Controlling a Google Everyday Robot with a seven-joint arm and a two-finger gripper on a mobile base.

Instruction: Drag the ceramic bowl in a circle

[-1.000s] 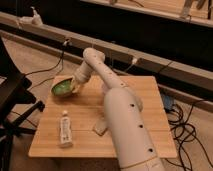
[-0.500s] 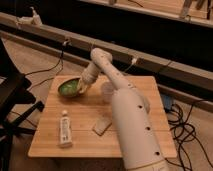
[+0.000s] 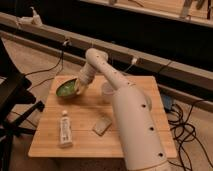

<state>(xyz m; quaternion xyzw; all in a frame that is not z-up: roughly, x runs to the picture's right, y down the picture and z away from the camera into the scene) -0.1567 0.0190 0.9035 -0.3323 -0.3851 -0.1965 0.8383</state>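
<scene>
The ceramic bowl (image 3: 65, 88), green inside with a dark rim, sits tilted near the back left corner of the wooden table (image 3: 130, 145). My gripper (image 3: 80, 88) is at the bowl's right rim, at the end of my white arm (image 3: 125, 110), which reaches in from the front right. The gripper's contact with the rim is hidden behind the wrist.
A small white cup (image 3: 107, 90) stands just right of the gripper, partly behind my arm. A white tube (image 3: 65, 129) lies at the front left and a small flat tan piece (image 3: 102, 125) lies near the middle. A black chair (image 3: 12, 100) stands left of the table, and cables (image 3: 187, 122) trail on the floor at the right.
The bowl and gripper shifted a little to the right half a second ago and are now back to the left. The tube, the tan piece and the cup have not moved.
</scene>
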